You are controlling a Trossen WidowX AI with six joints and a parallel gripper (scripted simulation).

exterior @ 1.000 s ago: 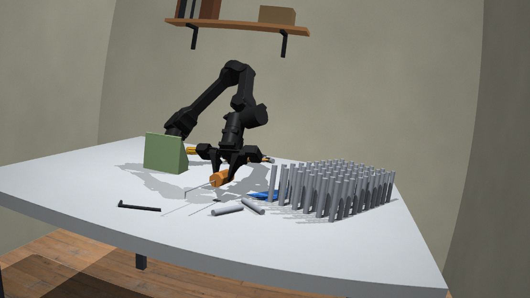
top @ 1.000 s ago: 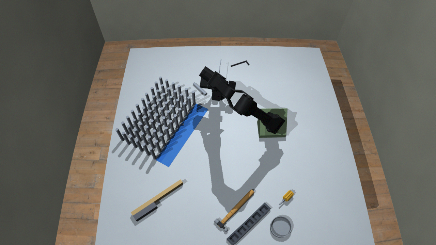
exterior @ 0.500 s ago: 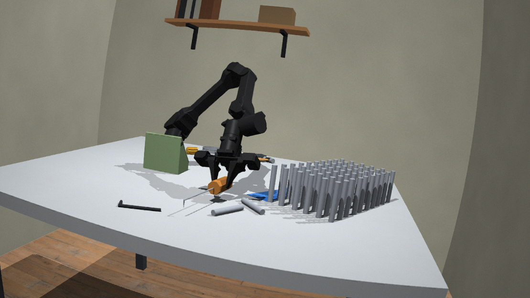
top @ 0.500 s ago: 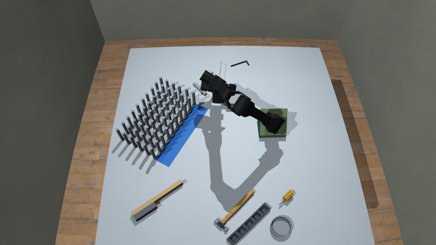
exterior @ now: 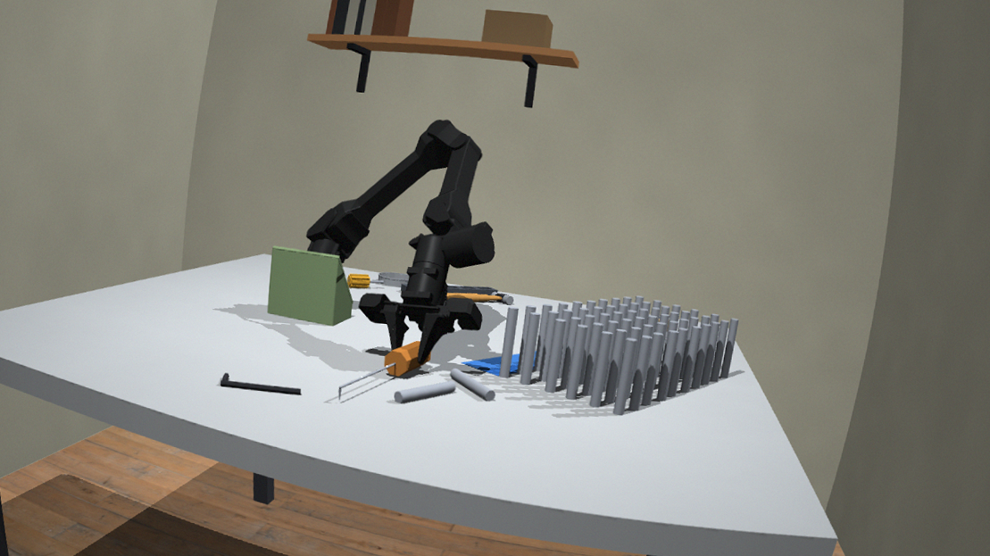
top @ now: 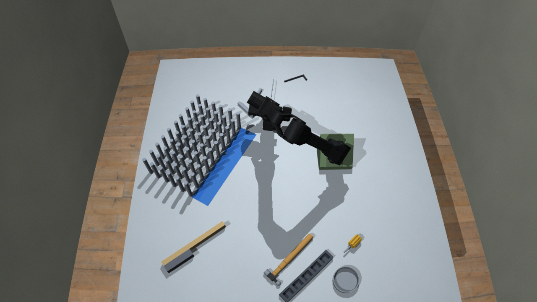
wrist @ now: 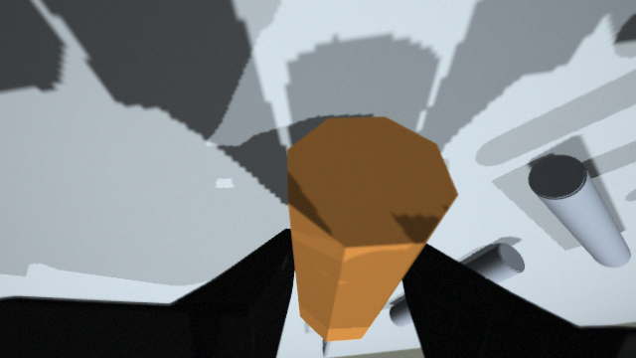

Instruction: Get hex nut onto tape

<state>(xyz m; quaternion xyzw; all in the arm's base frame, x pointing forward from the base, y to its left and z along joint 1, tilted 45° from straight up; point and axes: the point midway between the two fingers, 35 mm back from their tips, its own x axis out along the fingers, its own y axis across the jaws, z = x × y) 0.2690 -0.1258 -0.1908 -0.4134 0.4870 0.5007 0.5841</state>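
Hex nut: we cannot find it in any of the three views, and we judge it hidden low among the standing spacers (top: 195, 139), which fill the table's (top: 375, 112) 9 o'clock region in the top view. We expect a small, rigid metal ring, light enough to slide easily on the smooth top, with a bore that the pick's hook can catch; dragging it by that bore should suit it better than pinching it. At 12 o'clock the gripper (exterior: 414, 343) is clenched on the hook pick (exterior: 404, 359), its black fingers pressing both flanks of the faceted orange-brown handle near its butt end. In the exterior view the thin wire shaft slopes down to the table toward the camera, away from the spacer field. We judge that shaft springy, so side loads may bend it and twist the handle in the grip. The strip of tape (top: 225, 165) lies along the field's edge, toward the centre. Two fallen spacers (exterior: 447, 387) lie just beside the gripper, a reminder that these pillars tip readily.
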